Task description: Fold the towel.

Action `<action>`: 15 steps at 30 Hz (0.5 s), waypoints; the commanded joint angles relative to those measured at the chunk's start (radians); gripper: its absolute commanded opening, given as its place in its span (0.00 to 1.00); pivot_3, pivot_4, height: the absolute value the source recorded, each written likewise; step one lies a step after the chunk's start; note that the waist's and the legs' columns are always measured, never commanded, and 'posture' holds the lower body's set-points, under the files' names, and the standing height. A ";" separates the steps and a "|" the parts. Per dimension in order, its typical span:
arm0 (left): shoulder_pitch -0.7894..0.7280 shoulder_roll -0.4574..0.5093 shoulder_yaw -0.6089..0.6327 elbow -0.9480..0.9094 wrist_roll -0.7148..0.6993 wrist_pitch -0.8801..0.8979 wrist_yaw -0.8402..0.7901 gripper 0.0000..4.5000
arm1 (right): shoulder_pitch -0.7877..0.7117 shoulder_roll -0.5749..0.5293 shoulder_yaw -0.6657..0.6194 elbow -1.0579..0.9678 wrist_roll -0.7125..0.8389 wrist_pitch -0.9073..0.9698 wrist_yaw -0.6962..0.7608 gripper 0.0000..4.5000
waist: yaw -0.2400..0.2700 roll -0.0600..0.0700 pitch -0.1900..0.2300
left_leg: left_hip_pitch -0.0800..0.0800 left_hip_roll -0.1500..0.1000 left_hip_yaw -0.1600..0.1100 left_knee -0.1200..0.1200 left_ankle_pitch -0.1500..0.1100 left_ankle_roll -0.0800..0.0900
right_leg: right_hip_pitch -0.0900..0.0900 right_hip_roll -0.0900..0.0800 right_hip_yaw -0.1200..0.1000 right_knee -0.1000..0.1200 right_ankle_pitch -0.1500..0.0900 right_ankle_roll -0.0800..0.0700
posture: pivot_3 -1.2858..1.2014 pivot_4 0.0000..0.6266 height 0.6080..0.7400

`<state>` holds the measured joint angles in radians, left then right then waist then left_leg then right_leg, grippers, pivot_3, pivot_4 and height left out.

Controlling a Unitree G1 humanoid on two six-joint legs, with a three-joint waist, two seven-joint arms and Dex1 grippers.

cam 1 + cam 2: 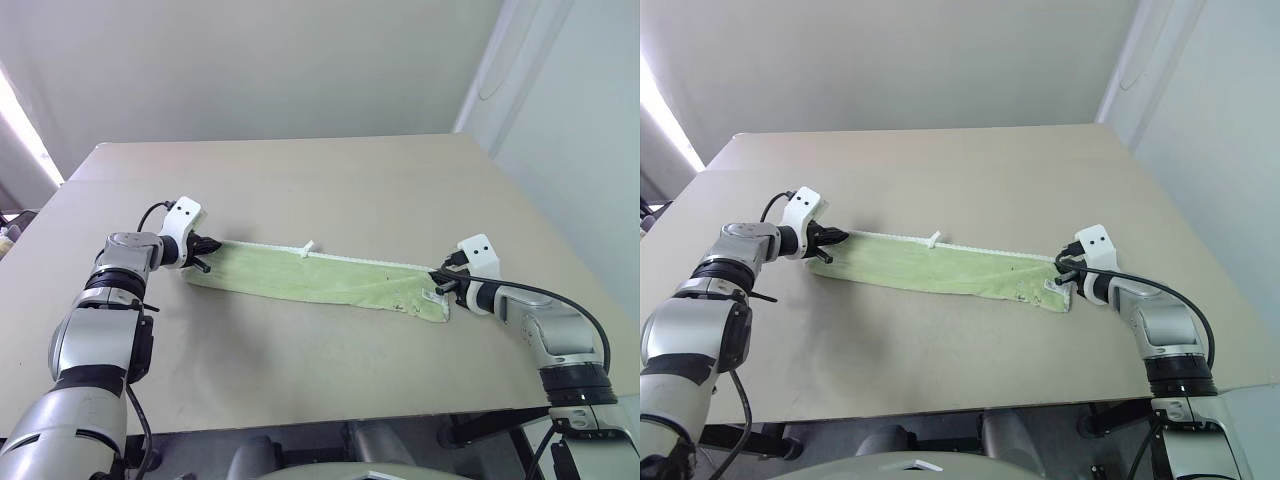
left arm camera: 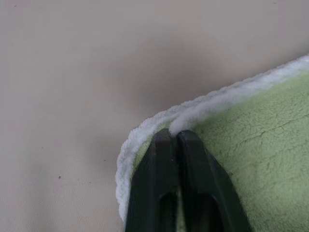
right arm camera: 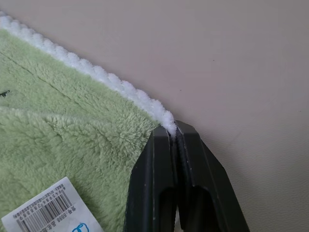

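The towel point(image 1: 320, 277) lies stretched in a long folded strip across the bench point(image 1: 330, 180), its white loop point(image 1: 307, 247) sticking up from the far edge. The left tool point(image 1: 203, 254) pinches the corner at one end, fingers pressed together on the white edging. The right tool point(image 1: 443, 281) clamps the opposite corner, near a barcode tag point(image 3: 48, 210).

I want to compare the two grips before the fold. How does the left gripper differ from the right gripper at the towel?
The left gripper pinches the towel at its left far corner; the right gripper pinches the right far corner. A white barcode label lies near the right one, none near the left. Both are closed on the white edging, with the towel flat on the table.
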<state>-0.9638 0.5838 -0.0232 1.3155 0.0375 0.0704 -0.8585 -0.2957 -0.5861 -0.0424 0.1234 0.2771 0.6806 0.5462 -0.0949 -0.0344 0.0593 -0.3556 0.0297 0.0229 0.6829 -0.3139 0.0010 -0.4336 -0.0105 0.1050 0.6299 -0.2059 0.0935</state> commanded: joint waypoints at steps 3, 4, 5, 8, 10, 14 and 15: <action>-0.005 -0.003 0.033 0.004 0.005 -0.014 0.078 0.53 | -0.036 0.023 -0.032 0.010 -0.006 0.003 -0.032 0.00 | 0.000 0.000 0.000 | 0.000 0.000 0.000 0.000 0.000 0.000 | 0.000 0.000 0.000 0.000 0.000 0.000 | 0.52 0.00 0.79; -0.005 -0.005 0.038 0.005 0.002 -0.011 0.082 0.62 | -0.043 0.021 -0.031 0.018 -0.003 0.017 -0.027 0.00 | 0.000 0.000 0.000 | 0.000 0.000 0.000 0.000 0.000 0.000 | 0.000 0.000 0.000 0.000 0.000 0.000 | 0.52 0.00 0.79; -0.006 -0.006 0.047 0.006 -0.007 -0.006 0.085 0.69 | -0.050 0.022 -0.035 0.024 0.000 0.014 -0.027 0.05 | 0.000 0.000 0.000 | 0.000 0.000 0.000 0.000 0.000 0.000 | 0.000 0.000 0.000 0.000 0.000 0.000 | 0.52 0.00 0.79; -0.011 -0.008 0.073 0.005 -0.025 -0.001 0.074 0.76 | -0.061 0.024 -0.052 0.010 0.030 0.027 -0.008 0.23 | 0.000 0.000 0.000 | 0.000 0.000 0.000 0.000 0.000 0.000 | 0.000 0.000 0.000 0.000 0.000 0.000 | 0.52 0.00 0.79; -0.015 -0.007 0.087 0.003 -0.026 -0.010 0.092 0.84 | -0.068 0.026 -0.064 -0.011 0.045 0.042 -0.002 0.40 | 0.000 0.000 0.000 | 0.000 0.000 0.000 0.000 0.000 0.000 | 0.000 0.000 0.000 0.000 0.000 0.000 | 0.52 0.00 0.79; -0.034 0.010 0.130 0.003 -0.043 -0.003 0.142 1.00 | -0.091 0.031 -0.117 -0.016 0.077 0.070 -0.024 0.70 | -0.001 0.000 0.000 | 0.000 0.000 0.000 0.000 0.000 0.000 | 0.000 0.000 0.000 0.000 0.000 0.000 | 0.52 0.00 0.79; -0.037 0.018 0.133 0.002 -0.042 -0.003 0.145 1.00 | -0.095 0.031 -0.139 -0.025 0.097 0.086 -0.024 0.80 | -0.001 0.000 0.000 | 0.000 0.000 0.000 0.000 0.000 0.000 | 0.000 0.000 0.000 0.000 0.000 0.000 | 0.52 0.00 0.79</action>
<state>-0.9587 0.5769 0.0832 1.3280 0.0097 0.0765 -0.7287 -0.3574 -0.5579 -0.1276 0.1502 0.3408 0.7567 0.5288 -0.0958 -0.0344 0.0593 -0.3556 0.0296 0.0226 0.6829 -0.3138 0.0010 -0.4336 -0.0106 0.1050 0.6302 -0.2054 0.0938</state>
